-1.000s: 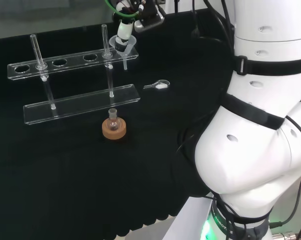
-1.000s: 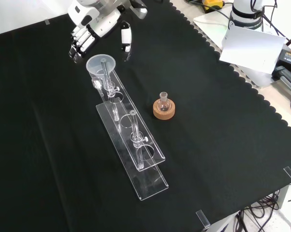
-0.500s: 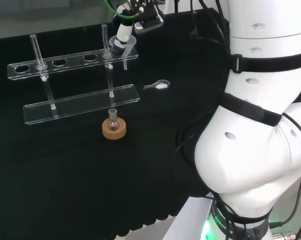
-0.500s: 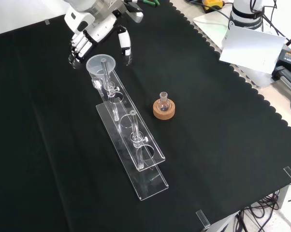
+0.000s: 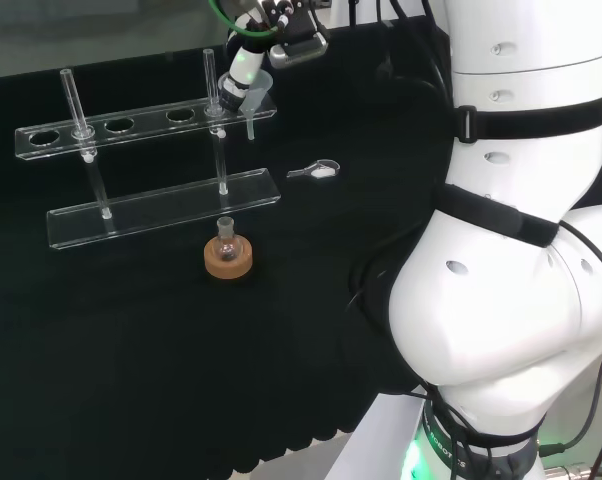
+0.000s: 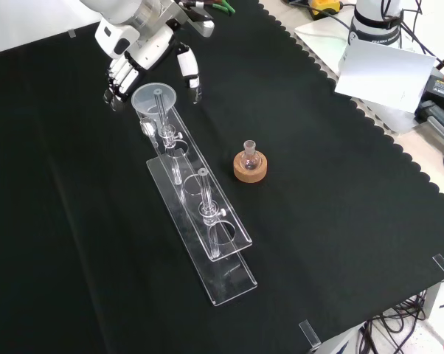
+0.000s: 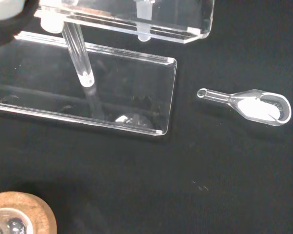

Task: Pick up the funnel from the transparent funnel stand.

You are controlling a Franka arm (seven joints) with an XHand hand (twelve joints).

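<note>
Leftmost in the head view: transparent funnel stand (image 5: 146,125), clear plastic, two tiers joined by upright rods, upper tier pierced with round holes, lower tier a plain base plate lying on the counter (image 5: 131,350), which is covered in black cloth. In the front view the same stand runs on a slant from upper left to lower right.

Next, at the stand's right end in the head view: funnel (image 5: 249,100), clear, seated in the end hole of the upper tier, cone above, stem hanging below. In the front view the funnel (image 6: 154,101) sits at the stand's upper end, its wide mouth upward.

Hand (image 6: 141,51), black and white, just above the funnel in the front view. Fingers (image 6: 117,74) hang on the left of the funnel's rim, thumb (image 6: 186,68) on the right, spread with the cone between them; whether either touches the funnel cannot be told. The funnel is not lifted.

Below the stand in the head view: small round flask (image 5: 224,238), clear, upright on a cork ring (image 5: 227,259).

Right of the stand in the head view: small clear scoop (image 5: 319,171), lying flat on the cloth, well apart from the flask; the wrist view shows white matter in the bowl of the scoop (image 7: 256,105).
</note>
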